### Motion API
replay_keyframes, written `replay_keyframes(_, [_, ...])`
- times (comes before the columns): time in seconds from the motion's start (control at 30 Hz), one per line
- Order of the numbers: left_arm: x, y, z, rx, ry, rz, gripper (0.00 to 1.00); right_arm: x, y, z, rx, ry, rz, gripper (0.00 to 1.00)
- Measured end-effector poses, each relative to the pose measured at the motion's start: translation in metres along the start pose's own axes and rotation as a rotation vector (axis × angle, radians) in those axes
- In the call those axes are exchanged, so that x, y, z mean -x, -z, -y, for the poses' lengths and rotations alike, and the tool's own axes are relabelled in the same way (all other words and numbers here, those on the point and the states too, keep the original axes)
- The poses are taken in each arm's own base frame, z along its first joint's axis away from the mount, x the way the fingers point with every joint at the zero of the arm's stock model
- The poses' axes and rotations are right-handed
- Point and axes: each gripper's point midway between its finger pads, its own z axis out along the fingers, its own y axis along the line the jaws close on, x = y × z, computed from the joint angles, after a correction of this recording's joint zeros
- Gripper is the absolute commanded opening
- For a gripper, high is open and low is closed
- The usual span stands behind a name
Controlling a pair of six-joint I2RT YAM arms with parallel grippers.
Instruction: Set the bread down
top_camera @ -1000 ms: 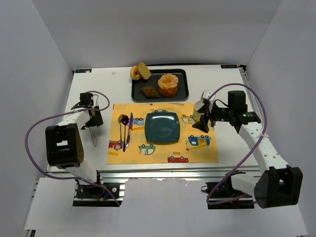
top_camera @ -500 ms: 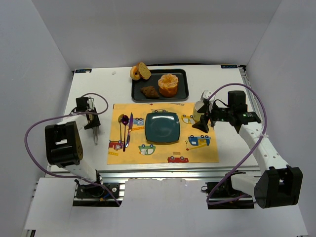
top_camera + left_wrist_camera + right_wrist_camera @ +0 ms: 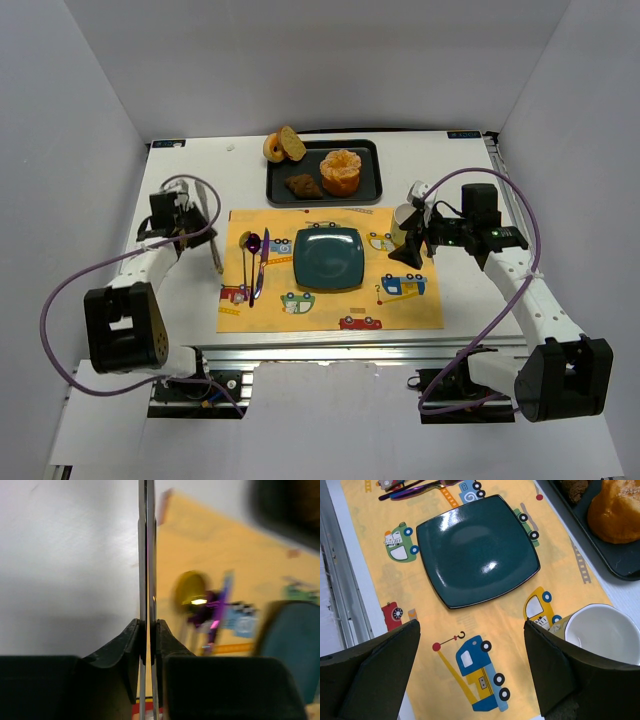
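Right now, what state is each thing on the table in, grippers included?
Left gripper: shut on a thin metal utensil.
Right gripper: open, holding nothing.
Bread: whole, on the black tray, not gripped.
Teal plate: empty, flat on the placemat.
Cup: upright, looks empty.
Cutlery: lying left of the plate.
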Motion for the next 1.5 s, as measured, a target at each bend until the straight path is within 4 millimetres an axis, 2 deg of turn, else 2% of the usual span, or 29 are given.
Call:
replay_keyframes(0.1, [0.034, 0.017, 0.057, -0.14, -0.007, 0.086, 0.33, 0.001, 0.0, -0.001, 0.002, -0.015, 0.003, 0.88])
replay_keyframes(0.17, [0.049, 0.026, 0.097, -0.237, -0.02, 0.124, 0.35, 0.001, 0.0, -0.002, 0.004, -0.025, 0.005, 0.88])
replay_keyframes(0.23, [0.053, 0.032, 0.13, -0.32, -0.02, 0.136, 0.37, 0.001, 0.0, -0.002, 0.004, -0.028, 0.005, 0.88])
replay_keyframes(0.3, [0.048, 0.036, 0.156, -0.384, -0.015, 0.122, 0.4, 0.001, 0.0, -0.002, 0.003, -0.028, 0.006, 0.88])
replay_keyframes(0.5, [0.036, 0.023, 0.194, -0.44, 0.006, 0.05, 0.44, 0.003, 0.0, 0.0, -0.001, -0.02, 0.013, 0.88])
replay_keyframes(0.77, [0.043, 0.005, 0.252, -0.513, -0.032, 0.016, 0.47, 0.007, 0.001, 0.0, -0.007, -0.012, 0.02, 0.88])
replay_keyframes(0.97, [0.032, -0.016, 0.274, -0.513, -0.052, -0.037, 0.48, 0.01, 0.002, 0.0, -0.014, -0.012, 0.028, 0.89])
replay_keyframes(1.17, [0.026, -0.04, 0.281, -0.462, -0.074, -0.066, 0.49, 0.011, 0.003, 0.005, -0.036, -0.017, 0.028, 0.89])
replay_keyframes(1.3, [0.03, -0.047, 0.284, -0.428, -0.096, -0.063, 0.51, 0.01, 0.003, 0.006, -0.043, -0.027, 0.026, 0.89])
replay_keyframes(1.5, [0.035, -0.047, 0.287, -0.412, -0.122, -0.055, 0.54, 0.009, 0.002, 0.006, -0.045, -0.028, 0.028, 0.89])
